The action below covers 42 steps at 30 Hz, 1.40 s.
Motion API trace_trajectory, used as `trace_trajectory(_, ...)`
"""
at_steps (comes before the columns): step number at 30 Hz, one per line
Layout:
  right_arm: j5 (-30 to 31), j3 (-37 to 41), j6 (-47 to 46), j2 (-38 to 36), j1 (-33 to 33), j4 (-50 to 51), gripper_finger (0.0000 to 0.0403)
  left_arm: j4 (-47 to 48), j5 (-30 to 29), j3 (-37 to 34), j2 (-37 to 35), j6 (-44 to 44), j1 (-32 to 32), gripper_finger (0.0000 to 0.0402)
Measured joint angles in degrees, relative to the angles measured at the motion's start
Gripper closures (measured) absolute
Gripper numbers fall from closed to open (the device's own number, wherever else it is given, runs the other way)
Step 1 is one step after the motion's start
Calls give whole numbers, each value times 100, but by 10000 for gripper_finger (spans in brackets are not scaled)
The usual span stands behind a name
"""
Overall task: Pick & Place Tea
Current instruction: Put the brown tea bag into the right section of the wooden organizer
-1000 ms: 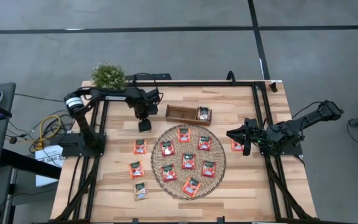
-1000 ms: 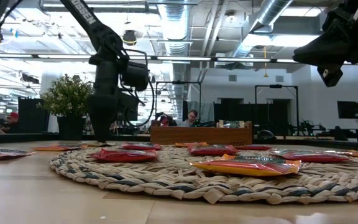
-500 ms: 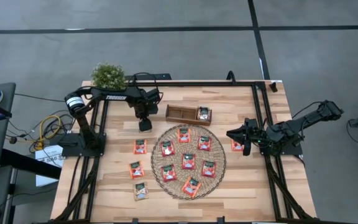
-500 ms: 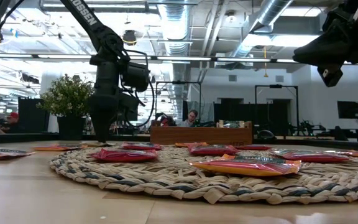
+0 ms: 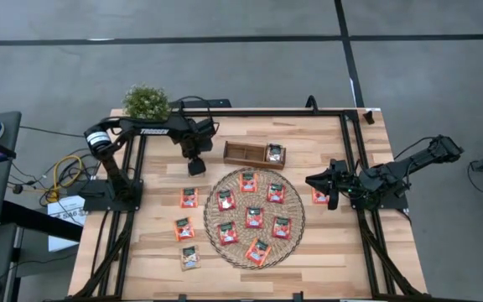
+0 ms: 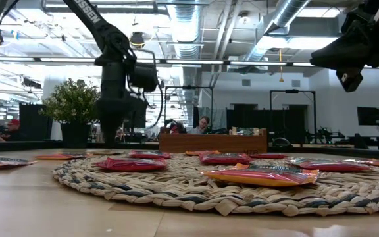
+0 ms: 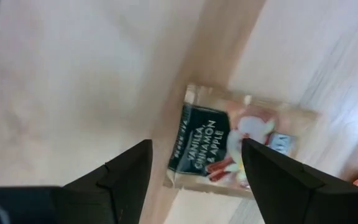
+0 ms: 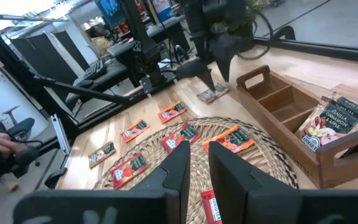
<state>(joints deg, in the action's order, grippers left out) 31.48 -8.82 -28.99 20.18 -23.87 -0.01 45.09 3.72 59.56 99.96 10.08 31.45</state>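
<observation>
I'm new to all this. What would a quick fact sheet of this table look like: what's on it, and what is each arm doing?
Mat: round, woven, mid-table, several red sachets on it
Tray: wooden, behind the mat, one pale sachet in its right end slot
Loose sachets: three left of the mat, one right of it
Left hand: open, pointing down over a pale sachet lying left of the tray
Right hand: waits right of the mat

arms: black, jointed | left arm: white lettering, silver-white shoulder joint | cables: black
</observation>
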Motion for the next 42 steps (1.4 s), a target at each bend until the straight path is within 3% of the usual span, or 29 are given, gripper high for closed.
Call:
trace_trajectory(15, 0, 0, 2, 0, 0, 6, 351, 4, -348, 159, 78, 450, 75, 161)
trace_trajectory(30, 0, 2, 0, 0, 2, 26, 351, 14, -311, 76, 542, 495, 82, 164)
trace_trajectory(34, 0, 2, 0, 0, 2, 39, 351, -2, -305, 72, 548, 492, 84, 196)
trace_trajectory(42, 0, 2, 0, 0, 2, 39, 351, -25, -343, 67, 551, 340, 90, 299)
